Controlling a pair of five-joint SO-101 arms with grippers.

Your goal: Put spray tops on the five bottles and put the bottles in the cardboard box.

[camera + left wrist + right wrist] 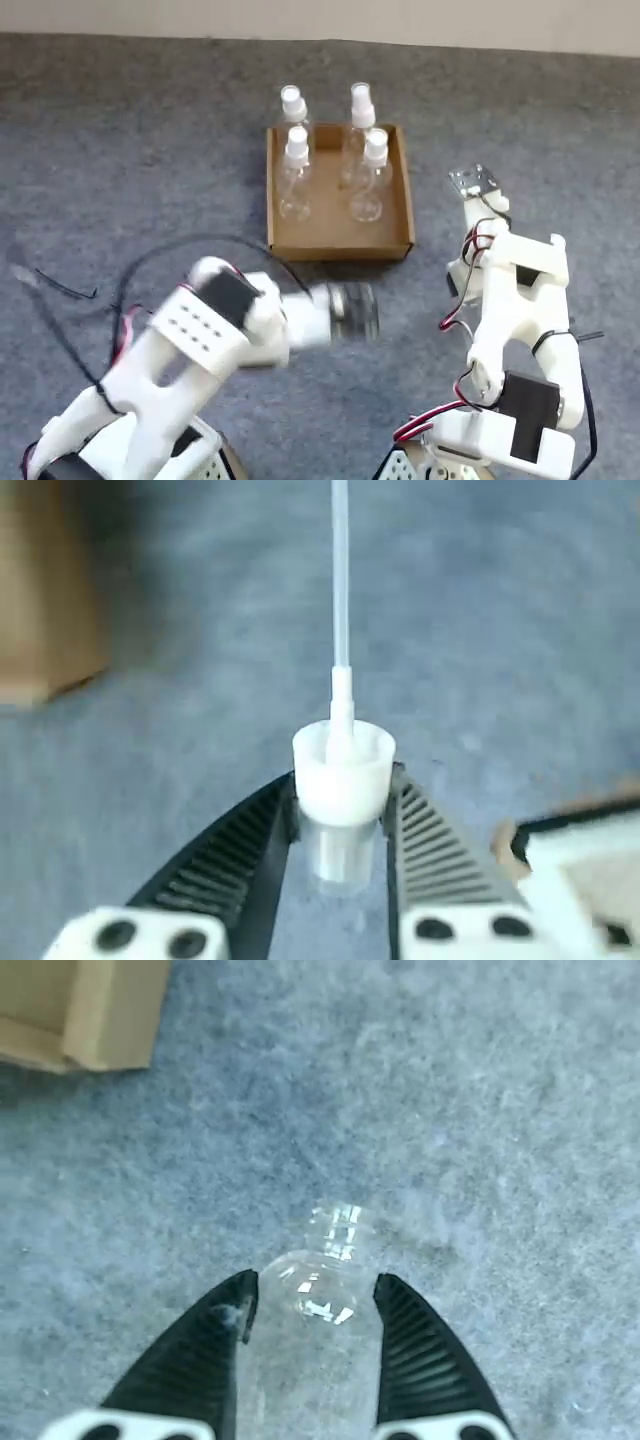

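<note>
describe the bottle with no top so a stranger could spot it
Find the cardboard box mid-table. Beside it, over the grey carpet, the right gripper holds a clear bottle. Unlike the four white-topped bottles in the box, its neck is bare.

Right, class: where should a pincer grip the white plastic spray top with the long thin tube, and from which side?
Across the round collar of the white plastic spray top, from the end opposite its tube, as the left pincer holds it: widest part, tube left free.

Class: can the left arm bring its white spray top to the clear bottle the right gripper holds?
Probably yes: the clear plastic bottle is uncapped, and only grey carpet separates the arms.
</note>
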